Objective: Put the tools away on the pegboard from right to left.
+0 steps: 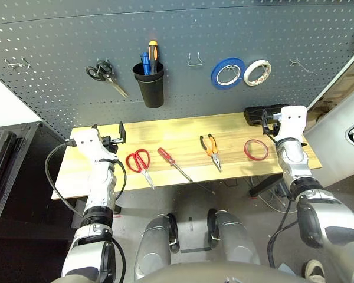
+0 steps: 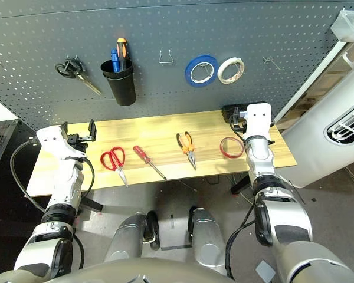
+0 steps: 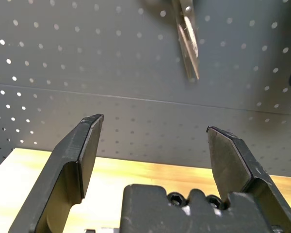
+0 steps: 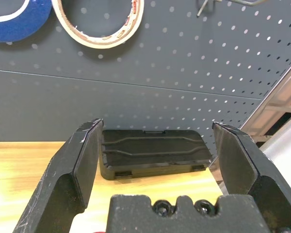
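Four tools lie in a row on the wooden tabletop: a thin red tape ring at the right, orange-handled pliers, a red-handled screwdriver and red-handled scissors toward the left. Behind them rises the dark grey pegboard. My right gripper is open and holds nothing; it hovers just right of the tape ring, facing a black case. At the table's left end, left of the red scissors, my left gripper is open too and faces the board.
On the pegboard hang black-handled scissors, a black cup with pens, a blue tape roll and a white tape roll. Bare metal hooks sit between the cup and the blue roll, and at the far right.
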